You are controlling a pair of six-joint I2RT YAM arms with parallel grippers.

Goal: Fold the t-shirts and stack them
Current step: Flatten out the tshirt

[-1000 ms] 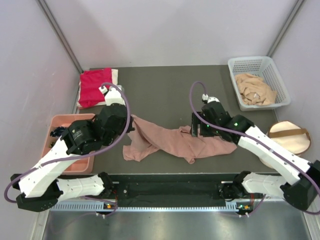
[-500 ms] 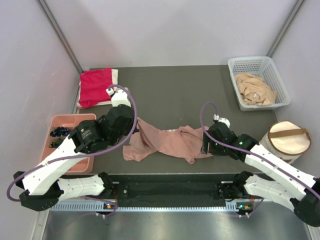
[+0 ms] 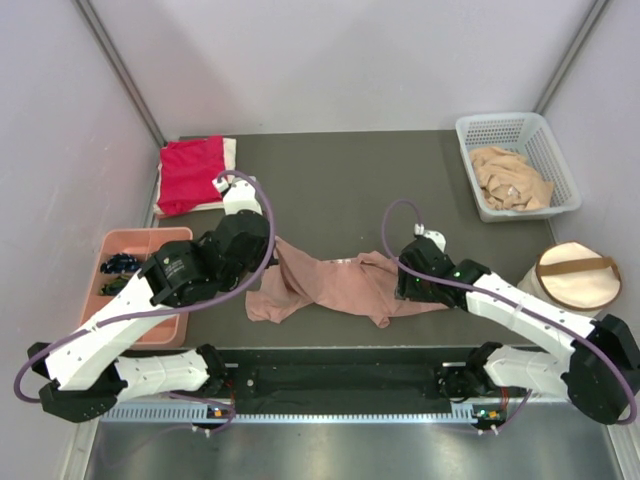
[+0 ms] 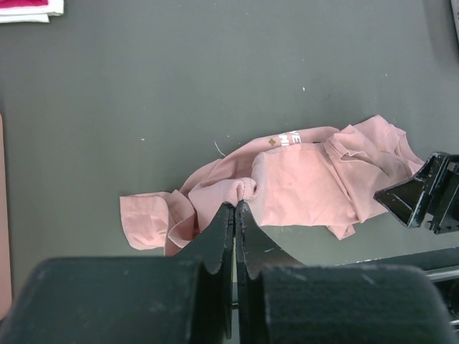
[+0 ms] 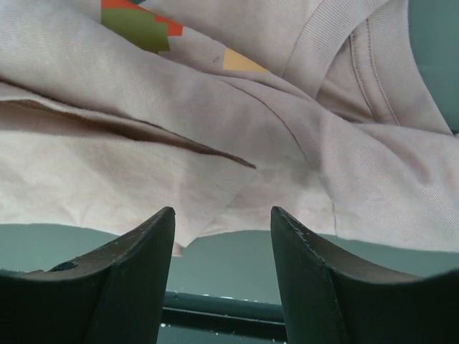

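Dusty-pink cloth t-shirt [image 3: 340, 285] with the blocky print is lying crumpled and twisted along the near edge of the dark bench [image 3: 330, 180], roughly midway between the two arms. Left claw [image 4: 234, 208] is pressed together and pinching a little ridge of fabric near the shirt's left end, so that bit is bunching up toward it. Right claw [image 5: 222, 212] is hovering spread just above the right end, fingers straddling the hem, nothing pinched yet.

Fabric is looking light, thin and floppy, so I'm guessing it's going to sag and twist wherever it isn't held. Grabbing hem corners or the shoulders beside the ribbed collar [image 5: 319, 46] is making more sense to me than some random fold in the middle. Red folded t-shirt [image 3: 190, 175] is sitting at the far left corner, presumably the stack.
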